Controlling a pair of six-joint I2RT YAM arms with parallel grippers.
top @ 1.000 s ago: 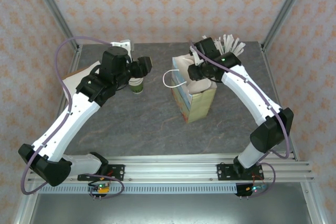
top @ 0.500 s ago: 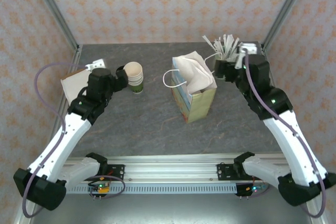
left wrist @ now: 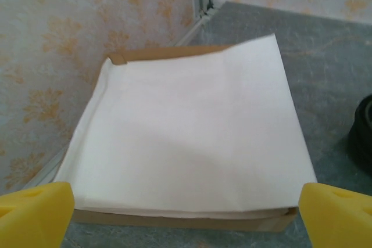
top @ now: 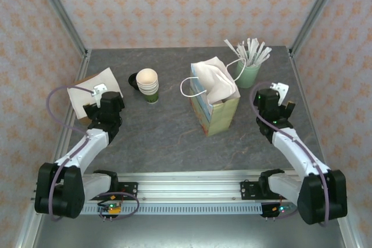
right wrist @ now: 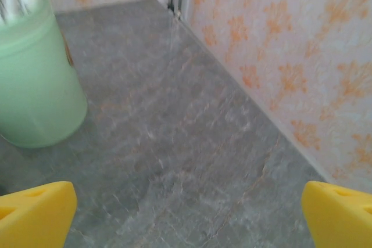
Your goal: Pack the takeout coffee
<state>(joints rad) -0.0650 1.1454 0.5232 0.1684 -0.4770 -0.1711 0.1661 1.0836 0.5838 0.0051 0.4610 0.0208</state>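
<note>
moved: arms back off bag (top: 216,111)
left end effector (left wrist: 186,216), right end effector (right wrist: 186,213): both spread, empty
bag: upright, white paper (top: 214,82) on top

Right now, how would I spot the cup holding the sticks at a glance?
Find the paper bag standing in the middle of the table. Beyond it, toward the far right corner, stands a mint-green cup. Unlike the stack of cream cups on the left, it is green and bristles with white wrapped sticks.
</note>
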